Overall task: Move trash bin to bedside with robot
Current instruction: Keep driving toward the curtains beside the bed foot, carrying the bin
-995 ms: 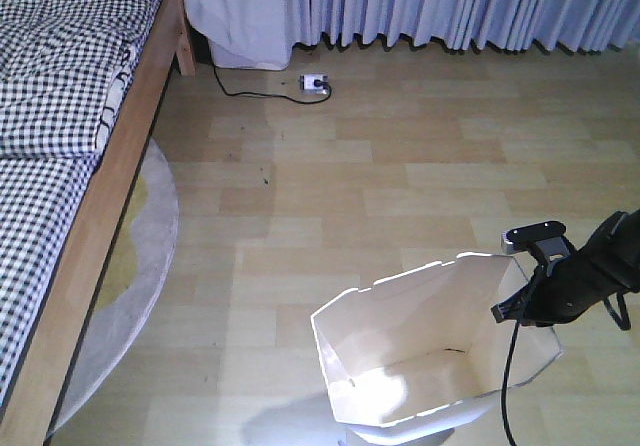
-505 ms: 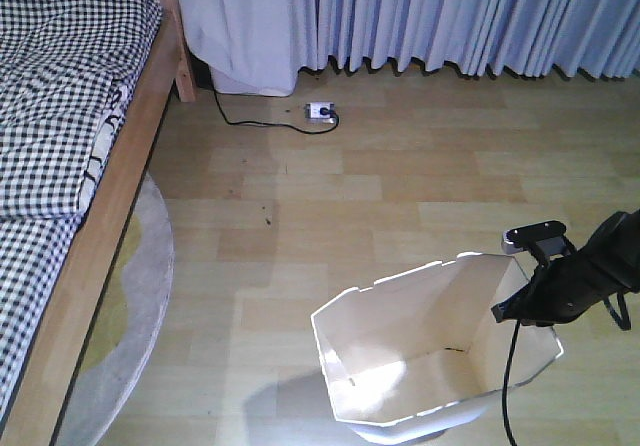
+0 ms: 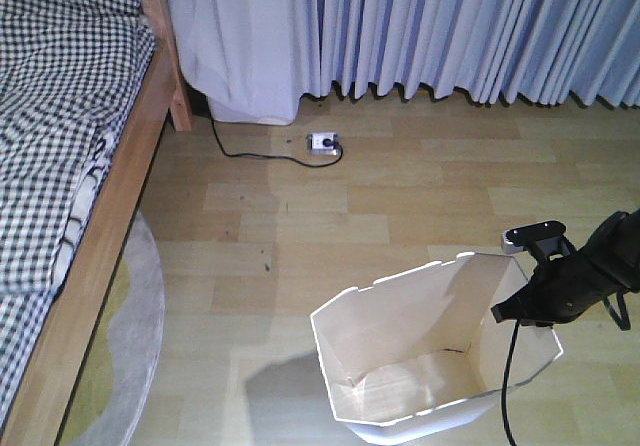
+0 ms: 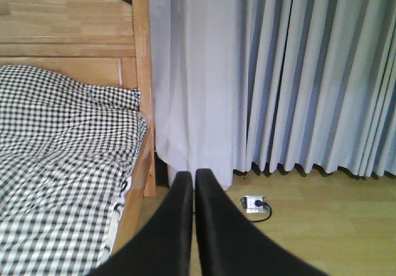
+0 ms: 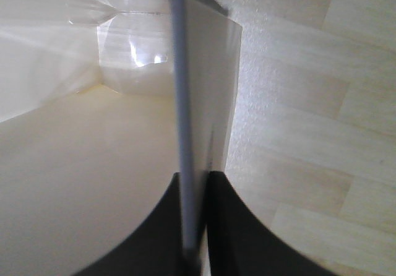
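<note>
The bin (image 3: 400, 318) sits low in the front view, at about 5 o'clock, white and faceted, its notched rim facing up and the cream inside catching a patch of light. At the rim's 3 o'clock side the black arm (image 3: 590, 271) reaches in, and the right gripper (image 5: 193, 186) is clenched on the bin's thin wall: the wrist view shows one finger inside, one outside, the wall pinched between them. A black cable (image 3: 508, 386) hangs from the arm down past the bin.

Around it lies pale wood-plank floor (image 3: 400, 196), with a wide bare stretch between the bin and the bed (image 3: 105, 231). The bed runs along 9 o'clock, a light-brown wooden frame under black-and-white checked bedding (image 3: 50, 116), well apart from the bin. A round grey rug (image 3: 135, 336) pokes out from under the frame at 8 o'clock.

At 12 o'clock, pale pleated curtains (image 3: 470, 26) fall to the floor. Just below them a white socket block (image 3: 323, 143) lies on the planks, its black cord (image 3: 250, 153) trailing toward the bed leg.

The left gripper (image 4: 192, 177) hangs in the air with fingers pressed together on nothing, pointed at the curtains.
</note>
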### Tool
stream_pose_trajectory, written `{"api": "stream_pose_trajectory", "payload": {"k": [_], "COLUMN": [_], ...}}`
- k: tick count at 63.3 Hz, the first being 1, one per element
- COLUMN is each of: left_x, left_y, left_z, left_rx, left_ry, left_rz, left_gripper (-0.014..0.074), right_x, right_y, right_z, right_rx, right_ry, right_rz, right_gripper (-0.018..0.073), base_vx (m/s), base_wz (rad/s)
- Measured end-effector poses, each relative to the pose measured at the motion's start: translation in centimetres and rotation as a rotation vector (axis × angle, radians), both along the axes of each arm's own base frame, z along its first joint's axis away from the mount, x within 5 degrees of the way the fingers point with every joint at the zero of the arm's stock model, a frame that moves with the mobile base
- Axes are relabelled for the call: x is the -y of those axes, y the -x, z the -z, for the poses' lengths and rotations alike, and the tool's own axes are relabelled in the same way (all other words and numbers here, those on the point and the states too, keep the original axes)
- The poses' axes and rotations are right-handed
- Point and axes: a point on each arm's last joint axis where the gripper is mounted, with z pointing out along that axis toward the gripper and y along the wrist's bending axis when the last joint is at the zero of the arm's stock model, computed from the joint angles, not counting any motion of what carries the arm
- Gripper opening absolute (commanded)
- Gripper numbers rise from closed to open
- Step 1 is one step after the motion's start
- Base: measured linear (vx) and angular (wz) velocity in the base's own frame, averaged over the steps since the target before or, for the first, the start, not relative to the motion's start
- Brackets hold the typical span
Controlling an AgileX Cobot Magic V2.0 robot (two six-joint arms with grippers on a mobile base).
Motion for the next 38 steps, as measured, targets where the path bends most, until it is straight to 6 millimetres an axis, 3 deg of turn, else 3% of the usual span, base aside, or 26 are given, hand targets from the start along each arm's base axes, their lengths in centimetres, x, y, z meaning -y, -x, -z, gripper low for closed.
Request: {"api": "stream_pose_trajectory", "payload": {"k": [38], "left_x": [0.00], "left_y": [0.00], "left_z": [0.00], "left_rx": [0.000], "left_ry": [0.000], "left_rz": [0.000], "left_gripper": [-0.0006], "right_x": [0.01], "right_y": [-0.01], "right_z": [0.00], "right_rx": [0.001], "right_ry": [0.001], "right_rz": [0.000], "right_gripper": [-0.0003], "base_vx": [0.33], "base_wz": [-0.03]}}
